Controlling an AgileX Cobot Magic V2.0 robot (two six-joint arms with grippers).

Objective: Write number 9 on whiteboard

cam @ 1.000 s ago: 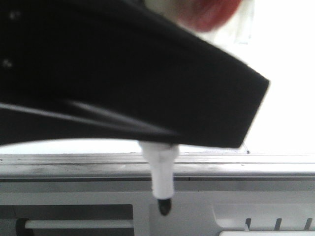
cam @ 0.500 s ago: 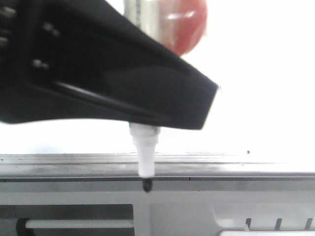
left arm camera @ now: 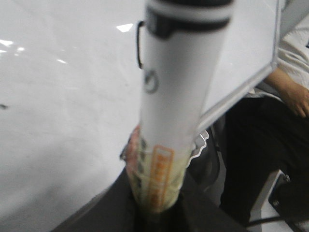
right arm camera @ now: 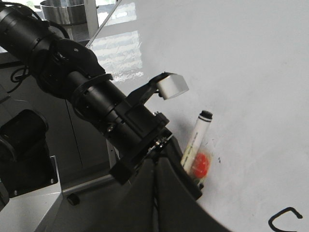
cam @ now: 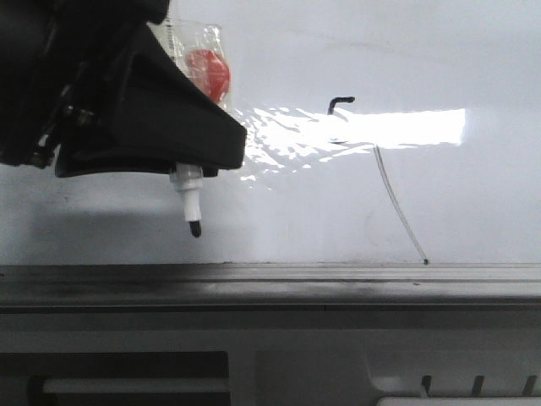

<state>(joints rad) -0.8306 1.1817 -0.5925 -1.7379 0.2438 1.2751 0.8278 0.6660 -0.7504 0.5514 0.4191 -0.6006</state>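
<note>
Moved: left gripper [cam: 190,173] has pulled back and leftward, uncovering the board.
Whiteboard [cam: 473,211]: large glossy white panel, glare across its middle.
Left gripper: clenched on a white marker [cam: 191,201], black tip down, just off the board.
Right gripper: out of sight.
Number 9 [cam: 376,161]: small black hook, faint tail slanting down-right.

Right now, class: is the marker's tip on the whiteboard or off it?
Off. In the front view the marker's black tip hangs over bare whiteboard, left of the stroke, with no ink beneath it. Actual contact cannot be fully judged.
</note>
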